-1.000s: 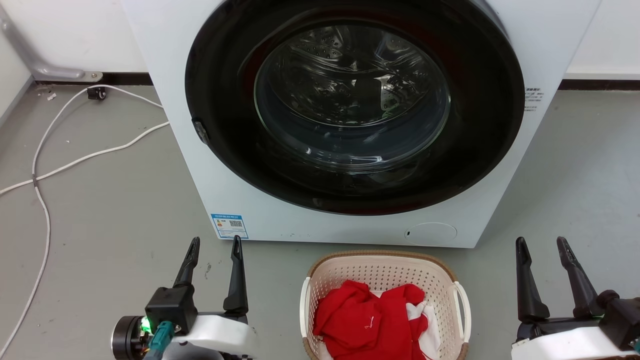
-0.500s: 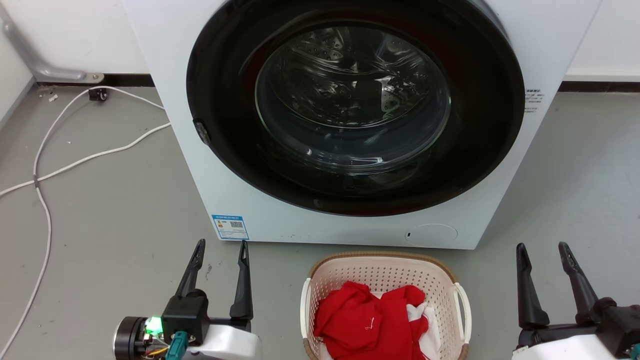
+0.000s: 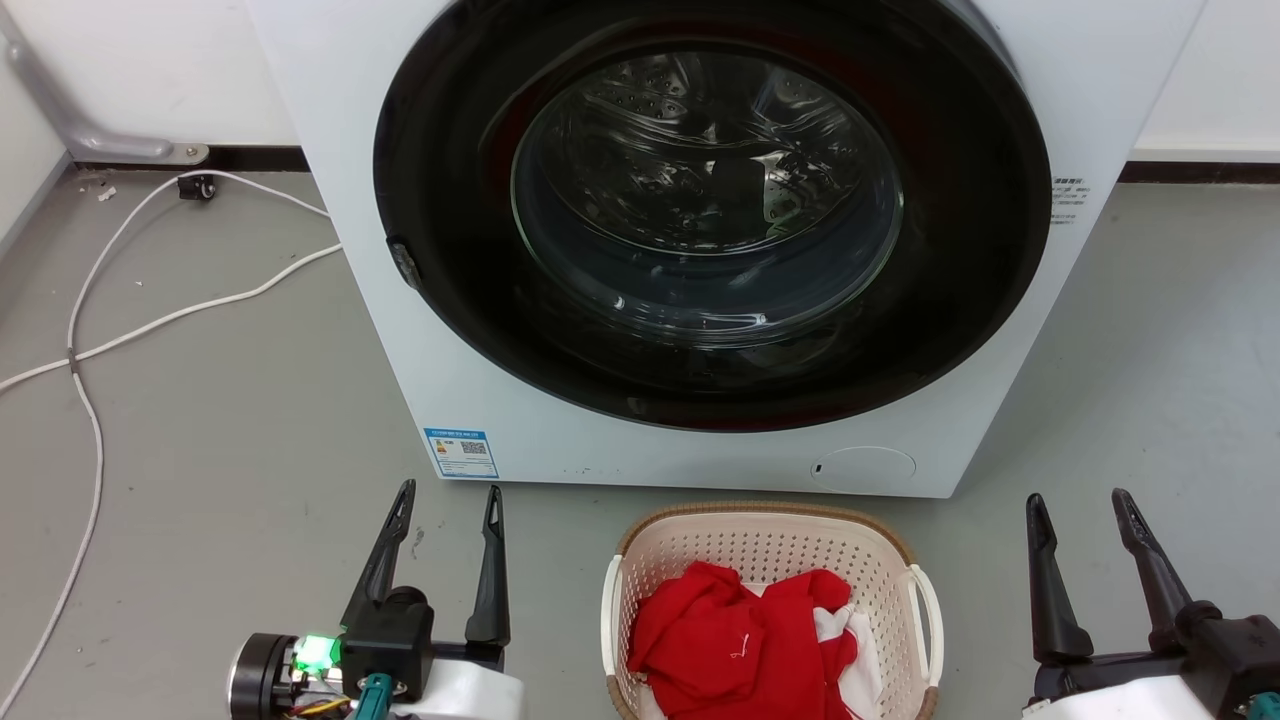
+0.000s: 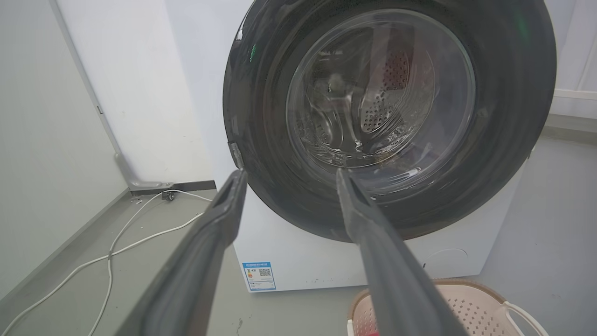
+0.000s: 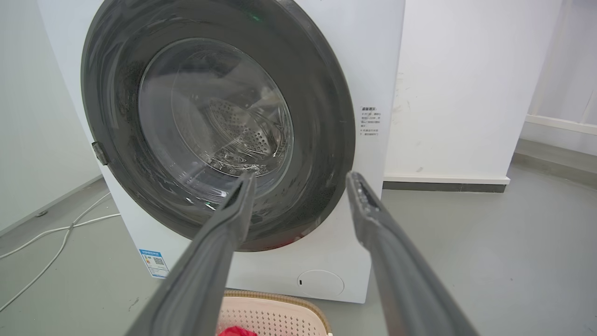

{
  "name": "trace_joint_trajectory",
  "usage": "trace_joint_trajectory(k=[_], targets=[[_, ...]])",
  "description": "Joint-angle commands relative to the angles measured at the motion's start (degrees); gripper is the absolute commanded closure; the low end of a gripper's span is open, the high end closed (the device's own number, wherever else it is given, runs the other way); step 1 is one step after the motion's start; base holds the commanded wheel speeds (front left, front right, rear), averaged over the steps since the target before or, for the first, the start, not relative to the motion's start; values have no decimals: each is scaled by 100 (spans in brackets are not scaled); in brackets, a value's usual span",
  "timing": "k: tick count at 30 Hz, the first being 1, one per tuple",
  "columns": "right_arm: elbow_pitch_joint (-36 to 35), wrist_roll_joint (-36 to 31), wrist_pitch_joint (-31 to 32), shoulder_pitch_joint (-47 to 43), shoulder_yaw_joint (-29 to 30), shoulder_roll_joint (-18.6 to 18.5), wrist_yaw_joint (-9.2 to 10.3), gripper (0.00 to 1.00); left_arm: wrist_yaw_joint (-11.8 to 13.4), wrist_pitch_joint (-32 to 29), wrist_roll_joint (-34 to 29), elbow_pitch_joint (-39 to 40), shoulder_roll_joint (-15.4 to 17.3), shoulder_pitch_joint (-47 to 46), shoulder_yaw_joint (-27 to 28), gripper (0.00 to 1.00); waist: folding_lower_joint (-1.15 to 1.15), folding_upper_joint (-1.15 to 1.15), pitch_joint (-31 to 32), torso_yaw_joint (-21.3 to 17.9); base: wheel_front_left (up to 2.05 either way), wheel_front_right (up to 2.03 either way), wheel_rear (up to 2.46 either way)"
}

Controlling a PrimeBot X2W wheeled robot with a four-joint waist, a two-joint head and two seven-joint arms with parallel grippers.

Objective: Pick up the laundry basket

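Note:
The cream laundry basket [image 3: 765, 545] with a brown rim and white side handles stands on the floor just in front of the washer, holding red and white clothes. Its rim shows at the bottom of the left wrist view [image 4: 466, 298] and of the right wrist view [image 5: 275, 310]. My left gripper [image 3: 448, 497] hovers open to the left of the basket, apart from it. On the other side my right gripper [image 3: 1075, 502] is open too, clear of the right handle. In the wrist views both pairs of fingers [image 4: 219, 224] [image 5: 368, 210] hold nothing.
A white front-loading washer [image 3: 500, 420] with a shut dark round door [image 3: 710, 215] fills the space behind the basket. White cables [image 3: 90, 340] trail over the grey floor at the left. A white wall runs behind, with a white partition [image 5: 457, 93] right of the washer.
My left gripper has shifted a little right and lower in the head view, toward the basket. The right gripper has sunk slightly. The basket has not moved.

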State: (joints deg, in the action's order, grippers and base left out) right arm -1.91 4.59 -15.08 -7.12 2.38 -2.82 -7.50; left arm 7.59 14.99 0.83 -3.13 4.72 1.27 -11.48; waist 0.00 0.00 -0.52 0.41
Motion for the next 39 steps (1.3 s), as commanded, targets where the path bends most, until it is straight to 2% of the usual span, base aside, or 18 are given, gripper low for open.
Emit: trace_joint_trajectory(k=[1, 25, 33, 39], targets=[[13, 28, -15, -61, 1, -11, 2, 0, 2, 30, 7, 2, -15, 55, 7, 0, 0, 0, 2, 0, 0, 0, 0], [38, 129, -14, -33, 13, -11, 2, 0, -84, 29, 26, -65, -65, 31, 75, 0, 0, 0, -49, 15, 0, 0, 0], [504, -211, -14, 246, 384, -10, 2, 0, -403, 24, 102, -345, -105, -352, -106, 0, 0, 0, -370, -4, 0, 0, 0], [1014, -625, -14, 724, 665, -8, 2, 0, -575, 24, 133, -888, -145, -883, -231, 0, 0, 0, -917, -115, 0, 0, 0]])
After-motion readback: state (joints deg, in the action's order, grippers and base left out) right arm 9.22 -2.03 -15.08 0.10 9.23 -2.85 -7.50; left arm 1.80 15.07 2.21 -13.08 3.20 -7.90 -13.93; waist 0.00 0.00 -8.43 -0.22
